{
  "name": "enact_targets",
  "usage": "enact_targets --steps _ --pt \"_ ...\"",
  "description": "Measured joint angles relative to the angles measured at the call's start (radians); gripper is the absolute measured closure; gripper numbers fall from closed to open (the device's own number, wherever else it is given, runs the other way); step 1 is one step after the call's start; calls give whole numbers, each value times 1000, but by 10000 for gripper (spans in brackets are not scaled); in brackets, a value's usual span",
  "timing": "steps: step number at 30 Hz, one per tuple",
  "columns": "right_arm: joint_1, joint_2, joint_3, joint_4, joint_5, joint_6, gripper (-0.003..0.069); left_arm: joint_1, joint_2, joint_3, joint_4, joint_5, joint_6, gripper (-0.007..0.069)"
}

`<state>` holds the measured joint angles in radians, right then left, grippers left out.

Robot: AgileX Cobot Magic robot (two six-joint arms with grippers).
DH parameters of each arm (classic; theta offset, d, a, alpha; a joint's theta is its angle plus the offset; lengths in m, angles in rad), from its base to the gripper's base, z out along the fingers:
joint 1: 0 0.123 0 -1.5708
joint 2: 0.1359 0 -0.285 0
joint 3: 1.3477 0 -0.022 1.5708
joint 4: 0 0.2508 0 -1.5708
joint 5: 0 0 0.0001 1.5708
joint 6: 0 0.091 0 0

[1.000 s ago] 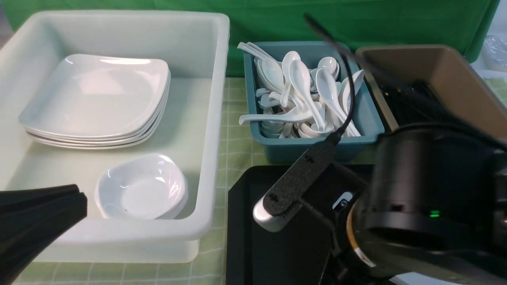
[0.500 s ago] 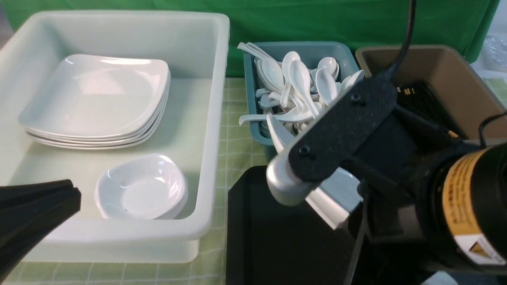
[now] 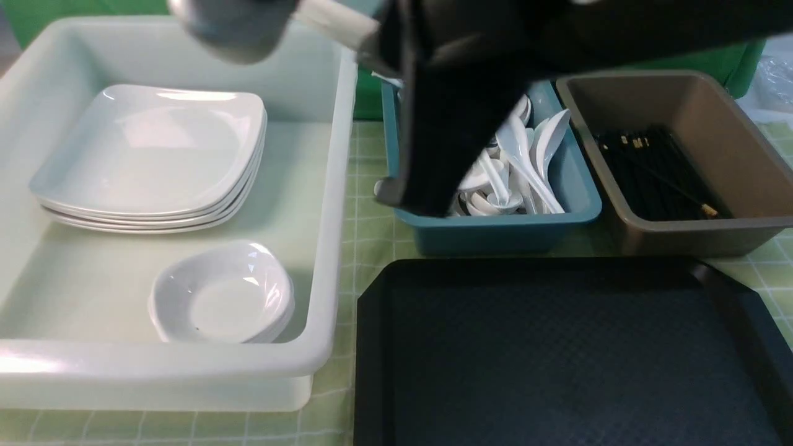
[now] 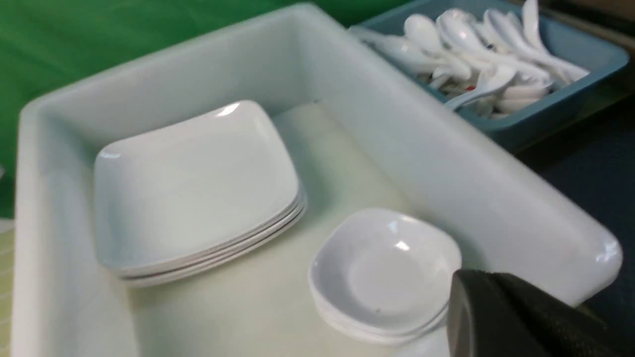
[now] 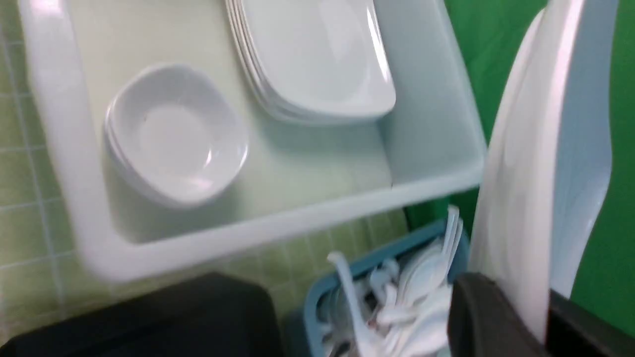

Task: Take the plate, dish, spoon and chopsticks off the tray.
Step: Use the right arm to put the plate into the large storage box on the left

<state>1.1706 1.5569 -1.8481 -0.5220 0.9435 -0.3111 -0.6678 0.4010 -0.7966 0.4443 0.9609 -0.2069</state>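
One large glossy white rounded-square plate (image 5: 538, 163) sits clenched in my right claw (image 5: 526, 317); I'd level it over the white plastic tub (image 5: 278, 218).

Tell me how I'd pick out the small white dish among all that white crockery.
Find the big white tub on the left. Inside it, a stack of wide plates sits toward the back; the dish lies in the near right corner, topping its own short stack. It is far smaller and deeper than the plates, with a tiny dark speck inside.
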Motion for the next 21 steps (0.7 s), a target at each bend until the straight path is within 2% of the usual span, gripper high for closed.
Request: enact_targets --steps 3,6,7,9,16,21 --pt "-96 125 -69 181 -186 -204 603 0 -25 -17 34 79 -11 603" --pt "-176 245 -160 380 -266 -416 603 0 -78 -18 45 115 -39 603" --pt "-176 253 -166 392 -268 -428 603 0 -82 -18 45 117 -39 603" --pt "-222 380 -279 515 -295 -556 603 0 -140 -18 45 127 -63 603" --pt "-269 697 -553 566 -330 -686 603 0 -198 -18 41 131 -84 603" --pt "-277 881 -655 575 -413 -740 603 0 -198 -18 -1 126 -77 603"
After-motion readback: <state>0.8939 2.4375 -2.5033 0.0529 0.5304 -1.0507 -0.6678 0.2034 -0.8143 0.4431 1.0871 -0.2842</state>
